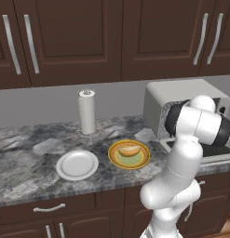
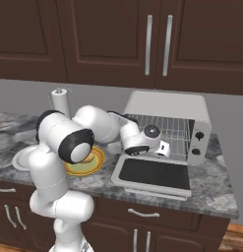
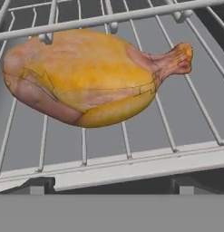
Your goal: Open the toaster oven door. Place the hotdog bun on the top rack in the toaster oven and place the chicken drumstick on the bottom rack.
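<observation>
Drumstick (image 3: 93,77) lies on a wire rack (image 3: 131,158) inside the toaster oven (image 2: 165,110), whose door (image 2: 153,174) is down. The gripper (image 2: 162,147) is wide open, holding nothing. Next job, I think: back out and fetch the bun (image 1: 129,150) from its yellow plate (image 1: 129,160).

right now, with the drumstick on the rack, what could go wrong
1. The chicken drumstick lies on a wire rack close in front of the hand; pulling back carelessly could nudge it off the bars.
2. The toaster oven door lies open flat under the arm, so a low retreat might strike it.
3. The hotdog bun is still on its yellow plate, so that step remains.
</observation>
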Robot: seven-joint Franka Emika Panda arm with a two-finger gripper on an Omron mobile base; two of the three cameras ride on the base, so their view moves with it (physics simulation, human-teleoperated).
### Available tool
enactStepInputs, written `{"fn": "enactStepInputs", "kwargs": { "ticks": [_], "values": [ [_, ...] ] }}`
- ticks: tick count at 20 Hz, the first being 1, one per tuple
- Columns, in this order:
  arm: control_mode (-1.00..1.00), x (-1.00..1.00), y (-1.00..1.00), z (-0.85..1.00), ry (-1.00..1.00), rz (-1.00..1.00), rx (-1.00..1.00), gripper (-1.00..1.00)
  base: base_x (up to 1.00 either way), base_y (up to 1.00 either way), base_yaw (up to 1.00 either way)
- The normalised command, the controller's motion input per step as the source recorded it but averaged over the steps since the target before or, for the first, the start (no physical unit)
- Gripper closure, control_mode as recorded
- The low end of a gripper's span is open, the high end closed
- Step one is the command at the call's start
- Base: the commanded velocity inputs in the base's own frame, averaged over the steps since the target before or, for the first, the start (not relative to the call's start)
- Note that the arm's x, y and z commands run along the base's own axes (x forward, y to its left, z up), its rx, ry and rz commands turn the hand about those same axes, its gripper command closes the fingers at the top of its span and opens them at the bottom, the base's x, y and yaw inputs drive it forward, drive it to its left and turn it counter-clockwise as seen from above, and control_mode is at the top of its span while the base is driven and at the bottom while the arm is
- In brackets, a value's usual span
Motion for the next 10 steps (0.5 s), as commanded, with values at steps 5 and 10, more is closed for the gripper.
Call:
{"fn": "enactStepInputs", "kwargs": {
  "ticks": [5,10],
  "values": [
    [-1.0,0.24,0.02,0.0,-0.07,0.0,0.0,-1.0,0.0,0.0,0.0],
    [-1.0,0.26,0.01,0.0,-0.07,0.0,0.0,-1.0,0.0,0.0,0.0]
  ]
}}
